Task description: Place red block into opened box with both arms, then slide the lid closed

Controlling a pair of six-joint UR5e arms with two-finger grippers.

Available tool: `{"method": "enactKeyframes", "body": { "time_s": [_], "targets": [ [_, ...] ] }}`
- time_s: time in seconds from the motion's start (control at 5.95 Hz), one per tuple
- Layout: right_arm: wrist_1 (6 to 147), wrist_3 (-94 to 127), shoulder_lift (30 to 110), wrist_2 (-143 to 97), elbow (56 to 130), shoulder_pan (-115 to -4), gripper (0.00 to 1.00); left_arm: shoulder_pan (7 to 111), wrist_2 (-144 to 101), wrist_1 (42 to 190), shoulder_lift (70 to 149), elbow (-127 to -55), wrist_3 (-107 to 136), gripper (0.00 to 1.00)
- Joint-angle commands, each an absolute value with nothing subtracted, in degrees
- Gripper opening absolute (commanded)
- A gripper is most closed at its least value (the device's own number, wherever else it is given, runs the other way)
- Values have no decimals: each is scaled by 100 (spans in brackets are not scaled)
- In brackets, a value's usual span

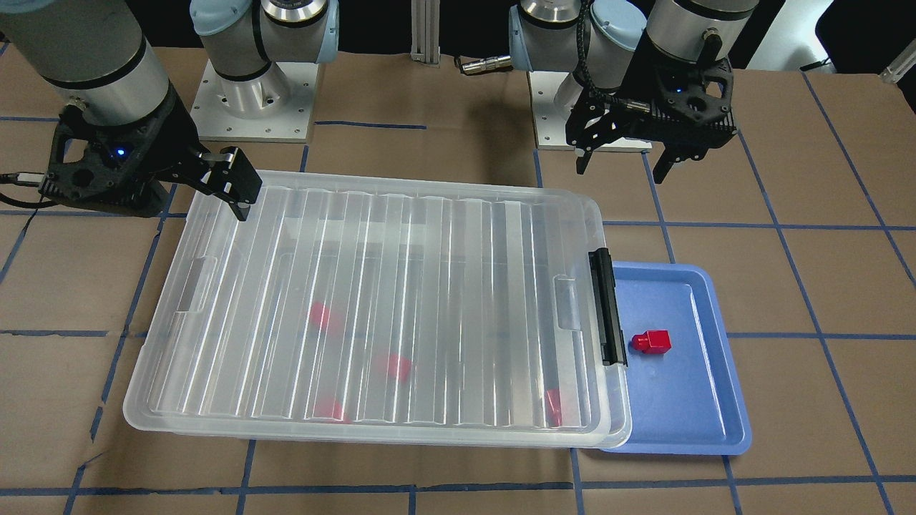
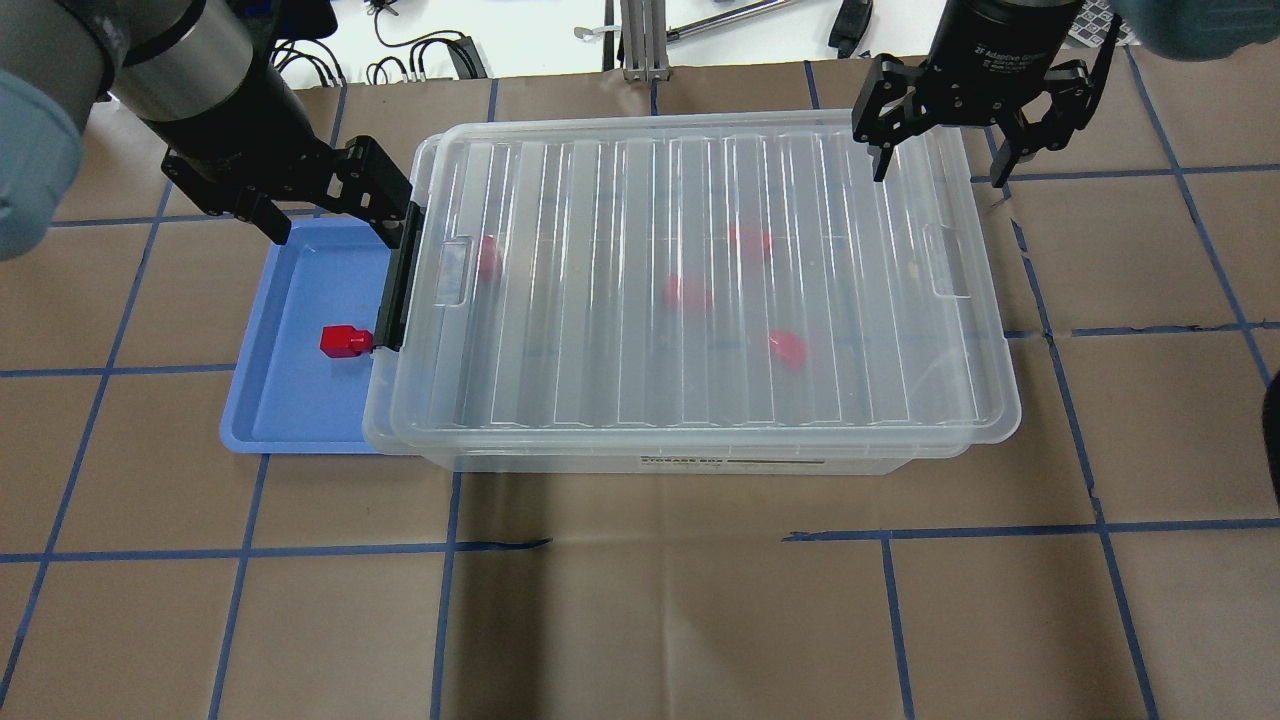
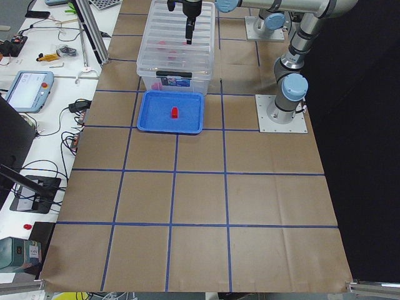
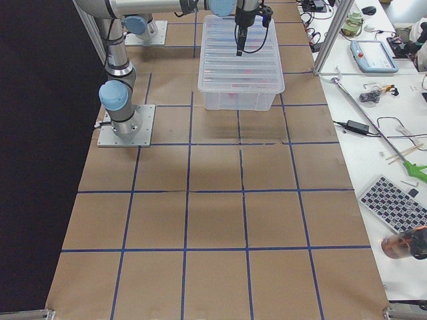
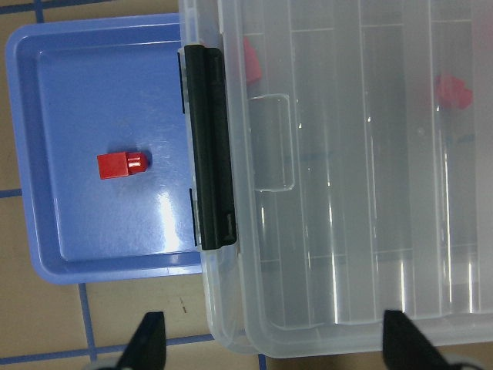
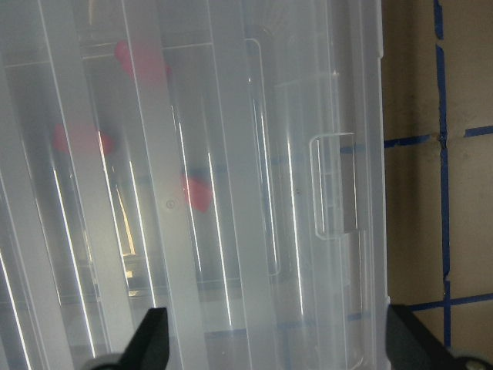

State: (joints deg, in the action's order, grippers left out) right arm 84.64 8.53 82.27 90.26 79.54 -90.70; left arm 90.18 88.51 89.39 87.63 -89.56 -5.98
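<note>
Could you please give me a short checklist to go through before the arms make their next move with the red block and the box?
1. red block lies free in the blue tray: ok.
2. box open to receive the block: not ok; the lid covers it.
3. left gripper empty, jaws open: ok.
4. right gripper empty, jaws open, at the lid's other end: ok.
5. black latch released: cannot tell.

We note silver-grey tubular left arm (image 1: 688, 20) and right arm (image 1: 93, 59) | light blue joint caps (image 1: 209, 18) | black skeletal left gripper (image 1: 621, 172), right gripper (image 2: 938, 178)
</note>
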Motion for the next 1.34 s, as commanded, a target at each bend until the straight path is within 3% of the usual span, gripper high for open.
{"method": "enactKeyframes", "body": {
  "time_s": [0.0,1.18],
  "targets": [
    [8473,861,8227,9026,7954,-9062,100,9018,8877,8938,8763,-8965,-598,99],
    [8595,302,8156,9087,7963,-8939,100,9009,8851,8930,8771,-8965,-598,99]
  ]
}}
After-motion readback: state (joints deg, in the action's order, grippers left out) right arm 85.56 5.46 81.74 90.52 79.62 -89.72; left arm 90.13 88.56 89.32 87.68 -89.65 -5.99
